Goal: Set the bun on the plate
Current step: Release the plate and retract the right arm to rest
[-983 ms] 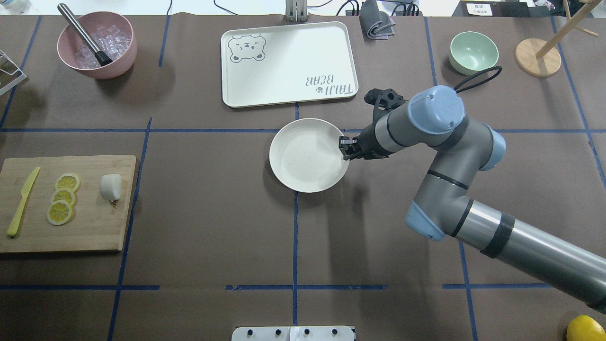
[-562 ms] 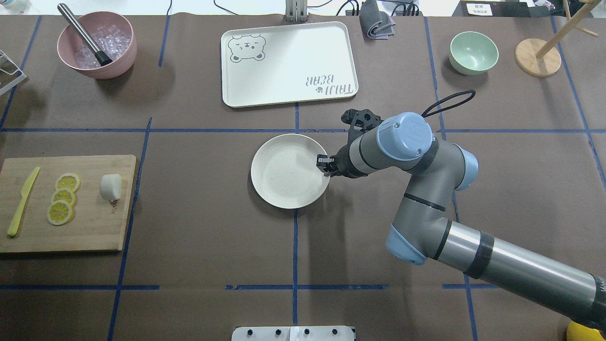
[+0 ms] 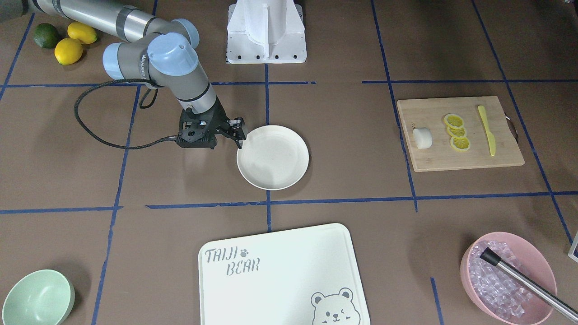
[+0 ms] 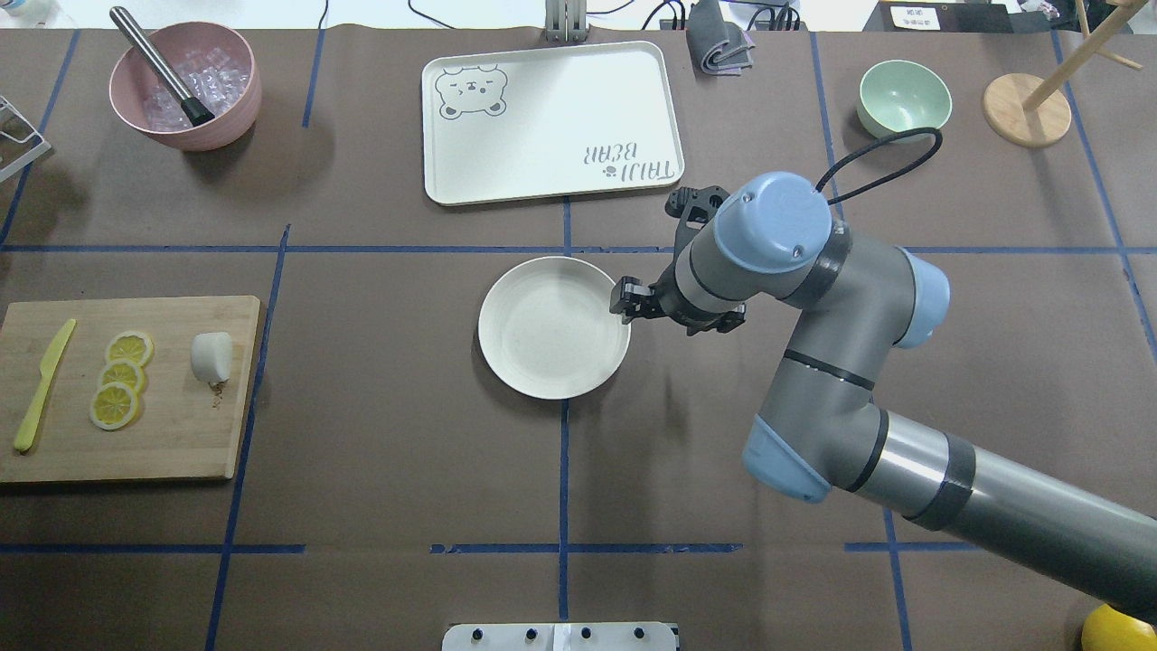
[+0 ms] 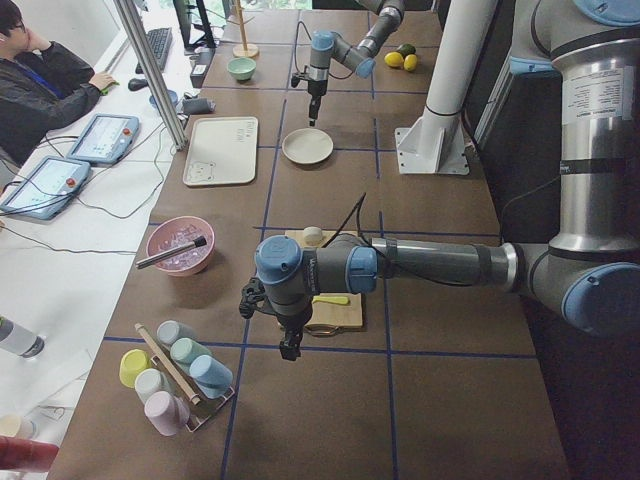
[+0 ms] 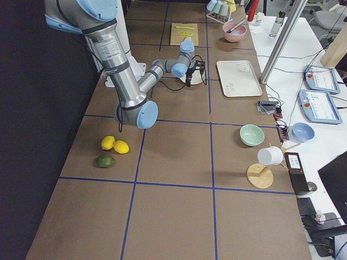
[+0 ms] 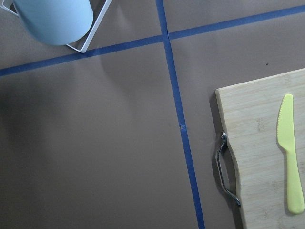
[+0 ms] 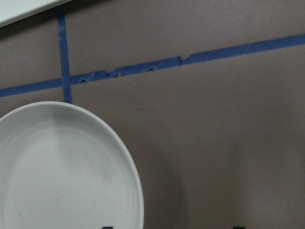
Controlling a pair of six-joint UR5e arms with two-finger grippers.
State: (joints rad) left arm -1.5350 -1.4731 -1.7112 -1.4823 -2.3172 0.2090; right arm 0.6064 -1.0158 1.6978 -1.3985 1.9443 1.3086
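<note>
The bun (image 4: 211,356) is a small white lump lying on the wooden cutting board (image 4: 172,434) at the table's left, also seen in the front view (image 3: 423,137). The cream-white plate (image 4: 553,327) sits bare near the table's middle. My right gripper (image 4: 624,303) hovers at the plate's right rim, open, with nothing in it; its wrist view shows the plate (image 8: 57,171) at lower left. My left gripper (image 5: 289,347) hangs over the table past the board's handle end. I cannot tell whether it is open or shut.
Lemon slices (image 4: 119,378) and a yellow knife (image 4: 43,384) share the board with the bun. A bear-printed board (image 4: 551,122), a mint bowl (image 4: 904,99) and a pink bowl of ice (image 4: 185,86) stand along the far side. A cup rack (image 5: 175,375) is near the left gripper.
The right gripper pulled the plate left and toward the robot's side. Since then the plate has stayed put, while the right wrist has turned and lifted at the rim.
</note>
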